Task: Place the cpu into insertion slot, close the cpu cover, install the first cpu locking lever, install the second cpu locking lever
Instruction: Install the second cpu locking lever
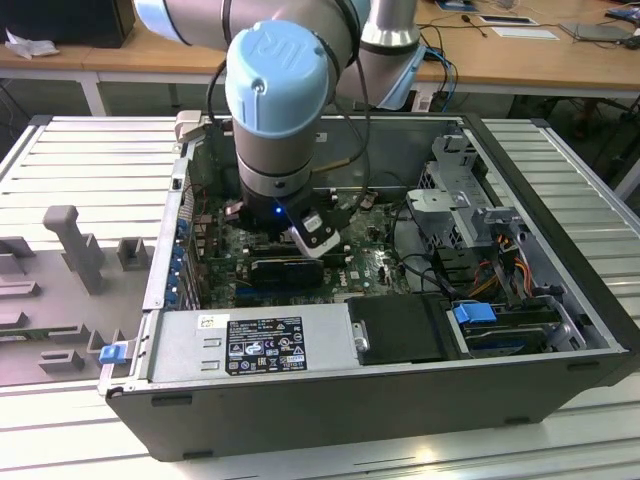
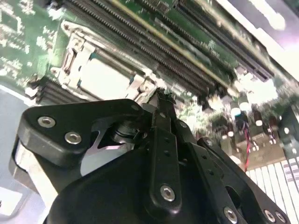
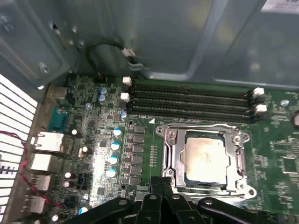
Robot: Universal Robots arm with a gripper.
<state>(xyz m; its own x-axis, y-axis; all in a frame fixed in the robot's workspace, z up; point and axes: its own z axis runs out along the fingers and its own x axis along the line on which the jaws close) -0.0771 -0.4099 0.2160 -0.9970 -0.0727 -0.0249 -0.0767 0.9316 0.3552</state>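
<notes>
I see the pale beige-silver square cpu (image 3: 205, 161) seated in the black insertion slot (image 3: 204, 185), the grey metal cpu cover (image 3: 174, 154) closed around it. My black gripper (image 3: 161, 183) hovers just beside the cover's edge — fingers together, holding nothing.

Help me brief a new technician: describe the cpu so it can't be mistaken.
Inside the open computer case, find the green board's four long black memory slots. Beside them sits a silver metal frame; the cpu is the pale square plate within it, the only flat, plain surface there.
</notes>
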